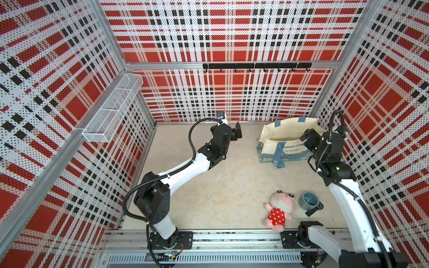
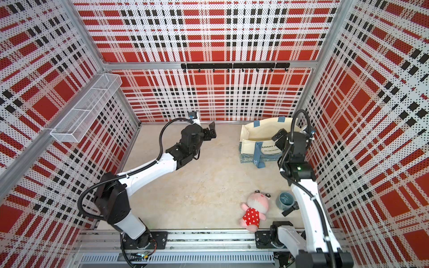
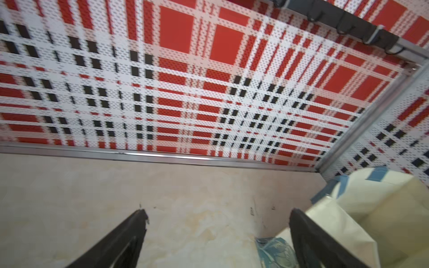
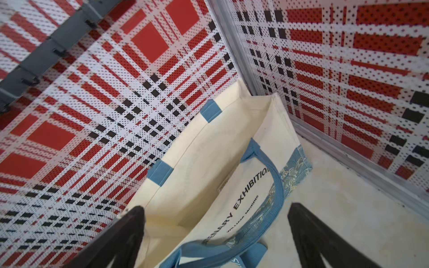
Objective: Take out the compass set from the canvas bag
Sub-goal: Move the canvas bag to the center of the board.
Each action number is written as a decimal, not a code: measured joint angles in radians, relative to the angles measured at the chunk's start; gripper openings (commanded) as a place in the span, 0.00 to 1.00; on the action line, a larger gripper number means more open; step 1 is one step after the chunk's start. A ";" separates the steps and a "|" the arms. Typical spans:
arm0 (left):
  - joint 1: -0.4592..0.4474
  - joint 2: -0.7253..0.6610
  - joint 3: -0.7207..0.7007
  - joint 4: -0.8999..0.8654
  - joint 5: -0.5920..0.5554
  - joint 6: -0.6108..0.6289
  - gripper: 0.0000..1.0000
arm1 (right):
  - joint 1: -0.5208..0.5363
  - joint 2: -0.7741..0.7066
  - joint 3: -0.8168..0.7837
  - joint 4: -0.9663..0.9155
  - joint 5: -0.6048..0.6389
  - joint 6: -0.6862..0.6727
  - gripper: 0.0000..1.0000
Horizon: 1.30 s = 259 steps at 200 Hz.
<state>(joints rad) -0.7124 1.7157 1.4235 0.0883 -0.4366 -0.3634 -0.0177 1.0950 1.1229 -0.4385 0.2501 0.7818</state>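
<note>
Bag (image 1: 290, 148) upright, far-right corner of counter (image 1: 209, 185). R end effector (image 4: 216, 206) over its open mouth, jaws apart; L end effector (image 3: 218, 210) beside bag, jaws apart.

Bright, even white light fills the booth, leaving only faint, soft shadows on the pale table (image 1: 209, 185). In both top views the plaid walls (image 1: 46, 92) bow outward toward the edges. The left wrist view is smeared by blur, with a thin glint along the metal rail (image 3: 162, 158). The right wrist view is sharper; lettering on the bag (image 4: 209, 150) reads clearly.
</note>
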 measured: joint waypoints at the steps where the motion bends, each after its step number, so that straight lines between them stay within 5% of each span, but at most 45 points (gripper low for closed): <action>1: -0.001 0.006 0.011 -0.008 0.012 -0.003 0.98 | -0.001 0.005 0.003 -0.003 0.000 0.002 1.00; 37: -0.037 0.166 0.257 -0.151 0.149 -0.039 0.98 | -0.016 0.223 0.146 -0.114 -0.101 0.119 1.00; 72: -0.062 0.253 0.362 -0.233 0.240 -0.049 0.98 | -0.021 0.299 0.144 -0.145 -0.169 0.187 0.88; 165: -0.088 0.337 0.476 -0.294 0.372 -0.082 0.98 | 0.000 0.308 -0.004 -0.041 -0.270 0.251 0.15; 259: -0.051 0.317 0.445 -0.423 0.352 -0.111 0.98 | 0.373 0.355 -0.040 0.097 -0.192 0.357 0.14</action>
<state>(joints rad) -0.7635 2.0323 1.8683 -0.3344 -0.0849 -0.4747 0.3550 1.4498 1.0832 -0.3416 0.0582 1.1385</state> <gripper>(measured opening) 0.983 0.136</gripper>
